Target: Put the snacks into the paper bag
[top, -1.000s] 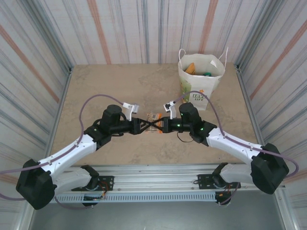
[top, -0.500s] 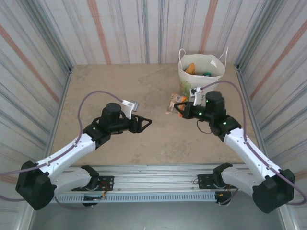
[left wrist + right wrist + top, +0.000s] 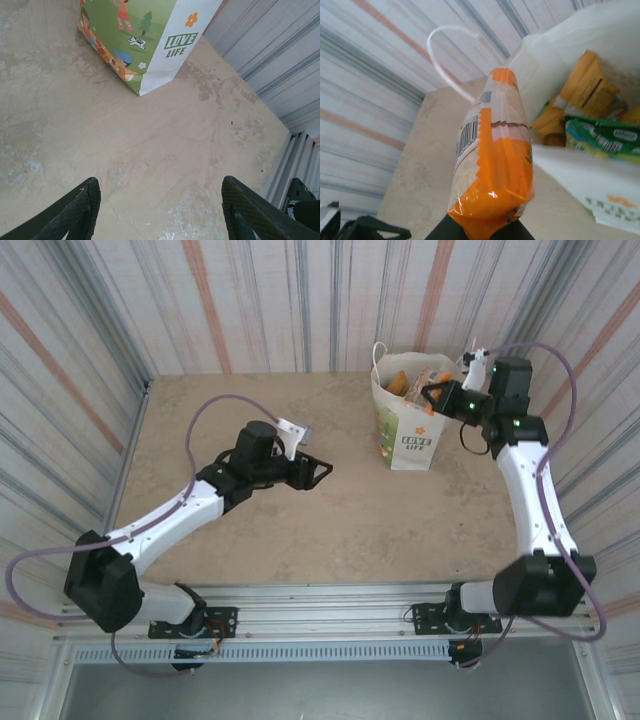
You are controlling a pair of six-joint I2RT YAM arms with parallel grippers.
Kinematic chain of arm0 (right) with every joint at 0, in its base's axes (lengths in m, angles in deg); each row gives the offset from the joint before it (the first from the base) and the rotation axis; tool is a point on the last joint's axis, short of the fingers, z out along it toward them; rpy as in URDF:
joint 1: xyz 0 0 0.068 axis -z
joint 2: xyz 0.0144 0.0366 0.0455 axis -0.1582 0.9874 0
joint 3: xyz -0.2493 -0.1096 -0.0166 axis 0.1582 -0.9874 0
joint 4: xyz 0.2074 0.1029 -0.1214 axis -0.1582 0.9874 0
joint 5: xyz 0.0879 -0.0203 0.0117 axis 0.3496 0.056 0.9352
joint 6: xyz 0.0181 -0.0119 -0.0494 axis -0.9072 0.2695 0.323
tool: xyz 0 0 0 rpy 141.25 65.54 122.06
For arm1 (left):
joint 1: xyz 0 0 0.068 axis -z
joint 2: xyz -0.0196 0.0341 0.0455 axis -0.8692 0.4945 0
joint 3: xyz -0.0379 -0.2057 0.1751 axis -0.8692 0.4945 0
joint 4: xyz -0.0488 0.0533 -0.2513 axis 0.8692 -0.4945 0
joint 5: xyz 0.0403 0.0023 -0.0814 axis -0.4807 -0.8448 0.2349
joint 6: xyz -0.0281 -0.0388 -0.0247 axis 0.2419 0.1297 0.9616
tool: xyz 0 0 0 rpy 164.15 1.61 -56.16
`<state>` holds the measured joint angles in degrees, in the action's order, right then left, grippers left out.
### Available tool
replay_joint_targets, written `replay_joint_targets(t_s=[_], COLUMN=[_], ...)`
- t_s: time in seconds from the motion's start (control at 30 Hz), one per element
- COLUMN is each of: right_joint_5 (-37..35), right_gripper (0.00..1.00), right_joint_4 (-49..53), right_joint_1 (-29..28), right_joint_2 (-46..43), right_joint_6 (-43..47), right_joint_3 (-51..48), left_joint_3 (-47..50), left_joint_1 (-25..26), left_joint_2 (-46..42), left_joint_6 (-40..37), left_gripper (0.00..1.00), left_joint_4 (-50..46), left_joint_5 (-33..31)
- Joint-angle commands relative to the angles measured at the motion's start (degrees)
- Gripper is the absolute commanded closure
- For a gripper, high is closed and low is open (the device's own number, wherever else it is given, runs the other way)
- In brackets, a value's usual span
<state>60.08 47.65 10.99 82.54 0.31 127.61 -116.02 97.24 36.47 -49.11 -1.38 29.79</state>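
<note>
The right gripper (image 3: pixel 481 231) clamps an orange packet (image 3: pixel 492 165) above the mouth of the paper bag (image 3: pixel 405 435). Left of the bag, the left gripper (image 3: pixel 318 472) hovers, jaws apart.

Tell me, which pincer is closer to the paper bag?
Right. The right pincer is at the open top of the paper bag, holding an orange packet; the left pincer hangs open over the table, off to one side.

We are looking at a tan bench (image 3: pixel 330 540) with pale blotches. Striped walls (image 3: pixel 260 300), grey and white with some orange lines, are standing around three sides. A silver metal rail (image 3: pixel 330 610) is running along the near edge.
</note>
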Motion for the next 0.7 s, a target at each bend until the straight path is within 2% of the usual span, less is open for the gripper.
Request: replay_joint_targets(t_s=[0.0, 0.2, 0.37, 0.57, 0.6, 0.67], right_joint_5=[4.4, 3.8, 4.1, 2.9, 2.1, -1.4], right_gripper=[0.94, 0.92, 0.86, 0.85, 0.83, 0.73], right_joint_4=[6.1, 9.2, 16.6, 21.1, 22.2, 26.0], right_joint_1=[0.9, 1.0, 0.2, -0.2, -0.1, -0.1], right_joint_2=[7.2, 18.7, 28.2, 34.5, 35.2, 36.5], right_joint_6=[1.6, -0.3, 0.0, 0.9, 1.4, 2.8], right_joint_3=[8.7, 20.9, 32.9, 38.8, 39.6, 41.9], left_joint_3=[-4.8, -9.5, -11.9, -15.1, -15.6, -16.5], left_joint_1=[0.2, 0.2, -0.1, -0.9, -1.0, -1.1], left_joint_2=[2.7, 6.8, 8.9, 10.7, 10.9, 11.3], left_joint_6=[-4.1, -5.9, -6.1, -6.5, -6.7, -7.1], left_gripper=[0.34, 0.34, 0.34, 0.34, 0.34, 0.34], left_joint_4=[-2.5, -4.0, -3.8, -4.3, -4.5, -4.9], left_joint_5=[1.5, 2.7, 2.5, 4.0, 4.2, 4.5])
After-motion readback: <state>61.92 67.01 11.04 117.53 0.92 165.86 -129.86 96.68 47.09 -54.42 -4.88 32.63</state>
